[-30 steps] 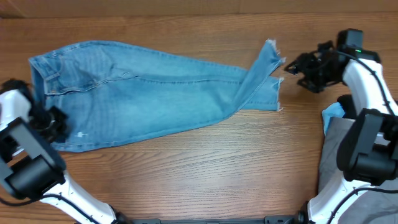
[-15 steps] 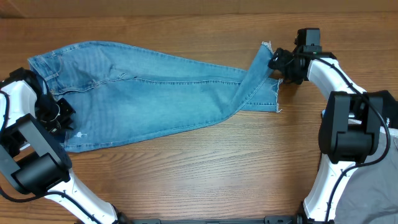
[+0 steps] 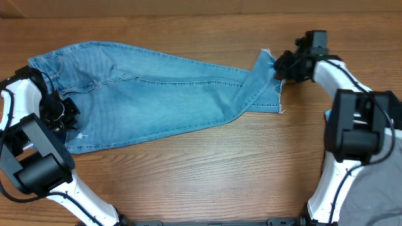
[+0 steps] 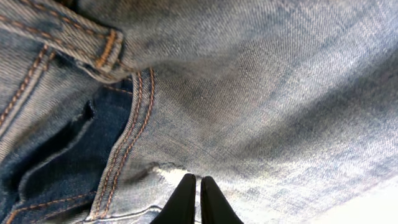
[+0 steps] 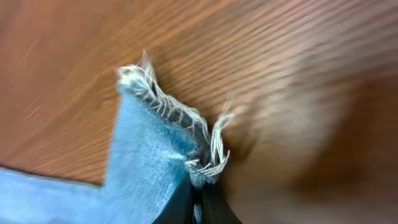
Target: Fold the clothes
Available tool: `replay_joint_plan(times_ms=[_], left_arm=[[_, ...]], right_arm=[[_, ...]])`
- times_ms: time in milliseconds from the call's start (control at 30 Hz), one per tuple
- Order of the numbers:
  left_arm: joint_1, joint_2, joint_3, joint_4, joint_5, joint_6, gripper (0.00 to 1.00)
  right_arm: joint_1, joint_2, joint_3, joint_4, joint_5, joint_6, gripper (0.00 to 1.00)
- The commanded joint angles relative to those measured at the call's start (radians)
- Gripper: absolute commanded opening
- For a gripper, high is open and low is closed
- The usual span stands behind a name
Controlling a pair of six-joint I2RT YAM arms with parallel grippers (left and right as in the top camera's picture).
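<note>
The light-blue jeans (image 3: 157, 94) lie flat across the wooden table, waist at the left and legs running right to frayed whitish hems. My left gripper (image 3: 61, 115) sits at the waist's lower left edge. In the left wrist view its black fingers (image 4: 194, 182) are pressed together on denim (image 4: 261, 93) beside a small whitish worn patch (image 4: 168, 171). My right gripper (image 3: 281, 64) is at the upper leg's hem. The right wrist view shows it (image 5: 199, 190) shut on the frayed hem corner (image 5: 208, 155), with blue cloth pinched between the fingers.
A grey garment (image 3: 389, 188) lies at the table's right edge behind the right arm, with a bit of blue cloth (image 3: 328, 115) beside it. The lower leg's hem (image 3: 279, 97) lies just below the right gripper. Bare wood fills the front of the table.
My right gripper moved left from beyond the hems onto the upper leg's hem and closed on it. The left gripper shifted slightly up along the waist edge.
</note>
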Motion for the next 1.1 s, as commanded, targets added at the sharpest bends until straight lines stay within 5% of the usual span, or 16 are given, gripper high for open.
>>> replay_joint_plan(times_ms=[0, 200, 367, 400, 433, 467, 500, 633, 900, 1067], left_arm=[[0.005, 0.013, 0.021, -0.004, 0.001, 0.028, 0.08], [0.018, 0.013, 0.036, -0.005, 0.005, 0.024, 0.08], [0.018, 0.013, 0.036, -0.01, 0.003, 0.024, 0.08], [0.018, 0.013, 0.036, -0.012, 0.0, 0.025, 0.08], [0.018, 0.013, 0.04, -0.018, 0.0, 0.024, 0.08], [0.018, 0.013, 0.048, -0.027, 0.0, 0.024, 0.08], [0.018, 0.013, 0.063, -0.039, -0.002, 0.025, 0.08], [0.018, 0.013, 0.12, -0.087, -0.053, 0.022, 0.08], [-0.008, 0.013, 0.102, -0.15, -0.032, 0.006, 0.04], [-0.019, 0.013, -0.042, -0.047, -0.154, -0.095, 0.04]], right_arm=[[-0.071, -0.24, 0.011, -0.092, -0.035, -0.002, 0.04], [-0.163, -0.382, 0.011, -0.437, -0.03, 0.001, 0.04], [-0.18, -0.381, 0.01, -0.728, 0.304, -0.002, 0.04], [-0.18, -0.381, 0.01, -0.776, 0.364, -0.003, 0.09], [-0.18, -0.381, 0.01, -0.84, 0.427, -0.014, 0.39], [-0.18, -0.381, 0.01, -0.869, 0.458, -0.029, 0.55], [-0.18, -0.381, 0.01, -0.912, 0.533, -0.031, 0.61], [-0.181, -0.381, 0.01, -0.925, 0.575, -0.031, 0.75], [-0.181, -0.381, 0.01, -0.808, 0.375, -0.033, 0.78], [-0.181, -0.381, 0.01, -0.778, 0.282, -0.036, 0.78]])
